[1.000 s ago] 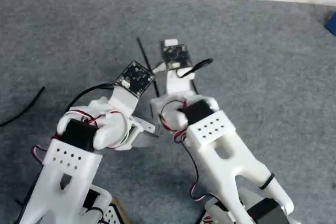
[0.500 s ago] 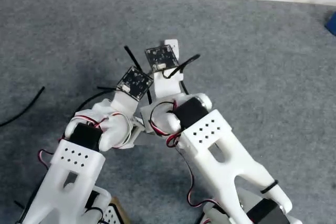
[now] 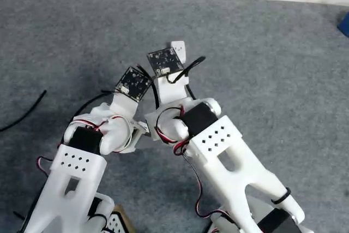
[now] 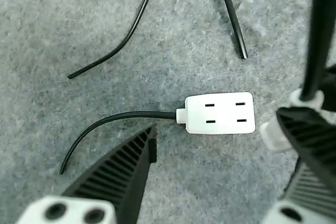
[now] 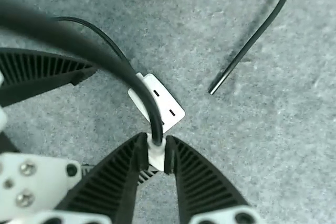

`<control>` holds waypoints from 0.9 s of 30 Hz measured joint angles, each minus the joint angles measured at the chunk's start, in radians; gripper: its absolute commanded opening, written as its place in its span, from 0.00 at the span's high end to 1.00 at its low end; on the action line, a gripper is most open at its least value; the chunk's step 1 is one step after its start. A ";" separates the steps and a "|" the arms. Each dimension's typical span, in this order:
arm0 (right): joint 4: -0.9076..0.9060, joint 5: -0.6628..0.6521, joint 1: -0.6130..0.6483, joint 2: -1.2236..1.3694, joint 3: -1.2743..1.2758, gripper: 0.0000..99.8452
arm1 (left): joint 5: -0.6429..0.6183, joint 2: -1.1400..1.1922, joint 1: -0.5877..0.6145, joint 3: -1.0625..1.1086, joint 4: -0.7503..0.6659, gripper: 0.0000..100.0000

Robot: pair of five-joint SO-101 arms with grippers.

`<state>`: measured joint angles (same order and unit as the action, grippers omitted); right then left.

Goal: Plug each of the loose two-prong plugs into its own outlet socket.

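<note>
Draping across outlet socket (image 5: 167,104): cord (image 5: 79,45) of clamped plug (image 5: 156,155).

Socket (image 4: 220,114) white, dark slots, black cord (image 4: 115,119). Plug (image 5: 156,153) white, black lead (image 5: 142,85). My fingers (image 5: 113,179) black, ribbed. Arm shells (image 3: 229,151) white, wiring (image 3: 197,181) red and black. Carpet (image 3: 283,53) mottled grey.

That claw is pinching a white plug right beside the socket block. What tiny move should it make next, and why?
Probably nudge the right tool so its plug lines up over the nearest pair of slots in the outlet block. The tool is shut on the plug, which hangs at the block's end, beside the slots rather than over them.
</note>
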<state>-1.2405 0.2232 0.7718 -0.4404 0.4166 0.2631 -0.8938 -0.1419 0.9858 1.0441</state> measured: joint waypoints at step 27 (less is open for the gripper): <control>0.227 -0.051 -0.012 0.002 0.140 0.99 | 0.035 0.000 0.178 -0.015 -0.021 0.63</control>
<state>-1.0134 0.1726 0.7595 -0.4388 0.5562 0.2984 -0.8938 0.0361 0.9705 1.0226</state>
